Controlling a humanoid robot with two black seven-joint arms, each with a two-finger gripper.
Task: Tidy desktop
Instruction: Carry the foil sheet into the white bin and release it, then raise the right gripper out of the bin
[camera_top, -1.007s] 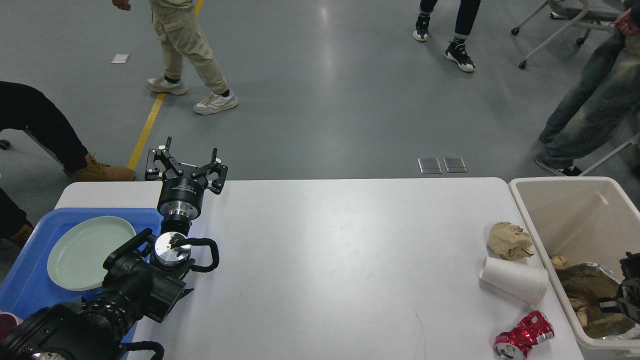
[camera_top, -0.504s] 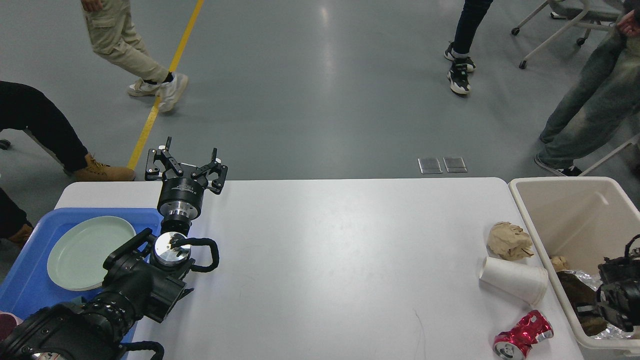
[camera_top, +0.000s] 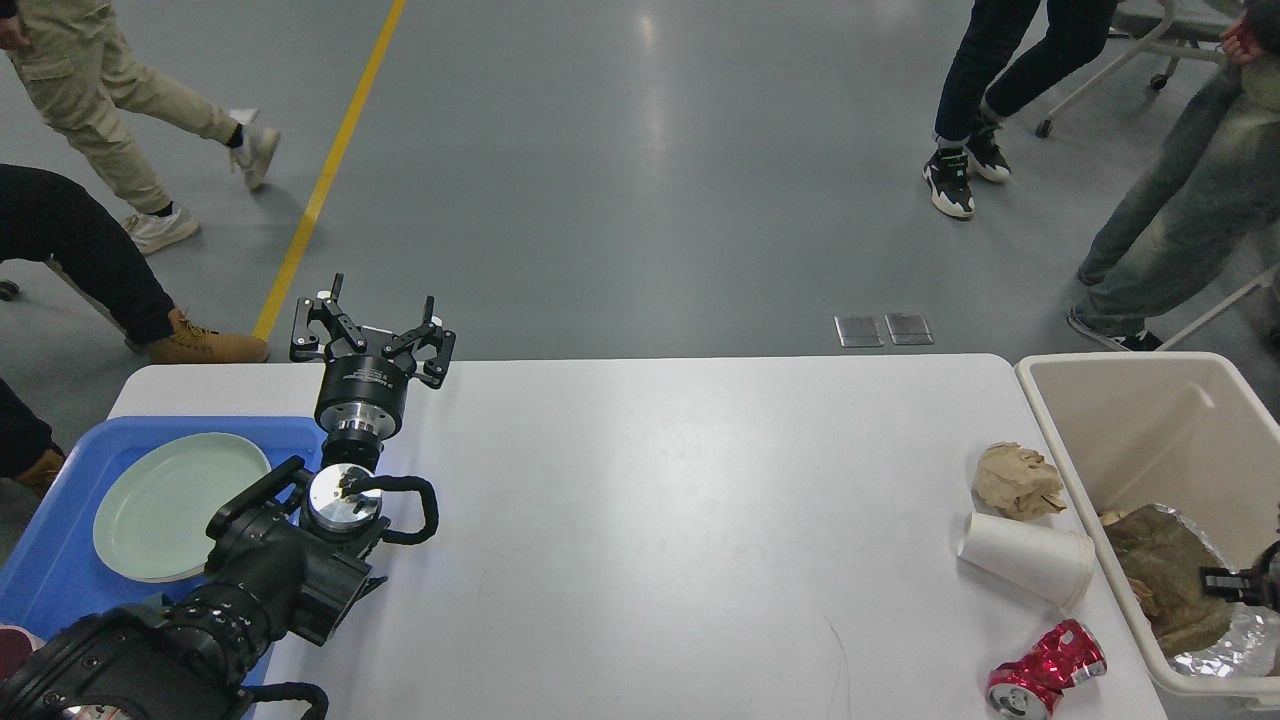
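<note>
Counter (camera_top: 640, 520) — white, rigid, fills lower view, not for lifting; its litter of paper wad (camera_top: 1018, 481), toppled cup (camera_top: 1028, 560), crushed can (camera_top: 1048, 668) probably light, crushable — pinch mid-body; left end effector (camera_top: 372, 322) spread, empty; right (camera_top: 1245, 585) indiscernible.

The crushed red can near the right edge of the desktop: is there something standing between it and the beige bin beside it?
Nothing visible stands between them. The crushed red can lies on the desktop just left of the beige bin; only bare tabletop and the bin's own wall separate them. The white paper cup lies farther back, off that path.
</note>
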